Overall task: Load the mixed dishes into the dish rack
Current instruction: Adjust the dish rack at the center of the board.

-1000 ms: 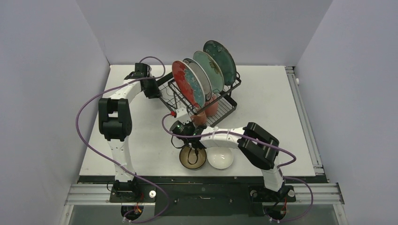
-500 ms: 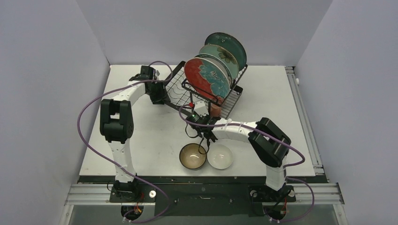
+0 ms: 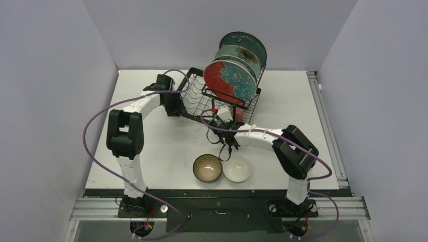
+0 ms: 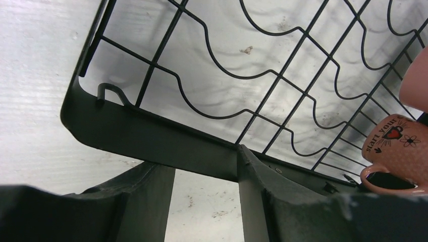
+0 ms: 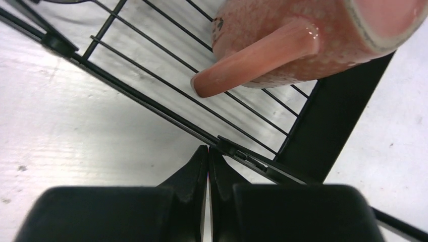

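The black wire dish rack [image 3: 194,98] stands at the back middle of the table, turned at an angle. Four plates stand upright in it: red-and-teal, whitish, light green [image 3: 241,54] and dark teal [image 3: 242,39]. A pink mug [image 5: 303,35] lies on its lower grid, also in the left wrist view [image 4: 398,146]. My left gripper [image 4: 204,161] is open, jaws apart at the rack's solid left rim [image 4: 151,133]. My right gripper [image 5: 208,149] is shut and empty, tips against the rack's front wire edge. A brown bowl [image 3: 207,168] and a small white bowl [image 3: 237,168] sit side by side near the front.
Grey walls close in the table on the left, back and right. A purple cable [image 3: 96,113] loops from the left arm over the table's left side. The right forearm [image 3: 257,135] lies between the rack and the two bowls.
The rack has swung round and shifted right and back, plates now facing the front. My left gripper has opened at its rim. My right gripper followed the rack away from the bowls.
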`<state>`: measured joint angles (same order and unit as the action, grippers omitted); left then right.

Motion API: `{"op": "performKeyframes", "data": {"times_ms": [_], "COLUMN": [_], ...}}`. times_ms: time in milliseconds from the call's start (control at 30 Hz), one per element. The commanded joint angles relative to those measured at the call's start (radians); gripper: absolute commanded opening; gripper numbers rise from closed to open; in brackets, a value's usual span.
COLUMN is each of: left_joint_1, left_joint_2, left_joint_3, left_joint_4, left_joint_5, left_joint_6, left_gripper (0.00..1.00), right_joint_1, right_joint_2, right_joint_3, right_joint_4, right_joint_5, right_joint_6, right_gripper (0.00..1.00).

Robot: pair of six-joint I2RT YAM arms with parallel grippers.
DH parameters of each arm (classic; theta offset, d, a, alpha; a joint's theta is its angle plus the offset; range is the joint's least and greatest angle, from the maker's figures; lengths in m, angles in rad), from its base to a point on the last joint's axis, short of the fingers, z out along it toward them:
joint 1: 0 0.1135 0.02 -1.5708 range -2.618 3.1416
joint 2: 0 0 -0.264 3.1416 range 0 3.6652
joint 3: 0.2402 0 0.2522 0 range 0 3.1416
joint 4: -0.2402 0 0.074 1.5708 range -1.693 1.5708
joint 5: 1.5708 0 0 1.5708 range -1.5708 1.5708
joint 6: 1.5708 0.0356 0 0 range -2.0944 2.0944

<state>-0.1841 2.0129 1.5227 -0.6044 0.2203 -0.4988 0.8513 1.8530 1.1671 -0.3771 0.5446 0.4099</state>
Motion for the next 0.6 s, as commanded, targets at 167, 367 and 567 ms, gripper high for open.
{"op": "performKeyframes", "data": {"times_ms": [167, 367, 567], "left_joint_1": [-0.064, -0.064, -0.064], "left_joint_2": [-0.171, -0.223, -0.251], "left_joint_3": [-0.148, -0.202, -0.245], "left_joint_4": [-0.192, -0.179, -0.177], "left_joint_5": [0.015, 0.011, 0.009], "left_joint_6": [0.131, 0.121, 0.122], "left_gripper": [0.44, 0.49, 0.51], "right_joint_1": [-0.153, -0.153, -0.152], "right_joint_2": [-0.095, -0.092, -0.098], "right_joint_3": [-0.029, -0.029, -0.030], "right_joint_4": [0.059, 0.054, 0.048], "right_joint_5": [0.166, 0.164, 0.167], "right_joint_6": [0.012, 0.021, 0.023], "right_gripper": [0.00, 0.00, 0.00]}}
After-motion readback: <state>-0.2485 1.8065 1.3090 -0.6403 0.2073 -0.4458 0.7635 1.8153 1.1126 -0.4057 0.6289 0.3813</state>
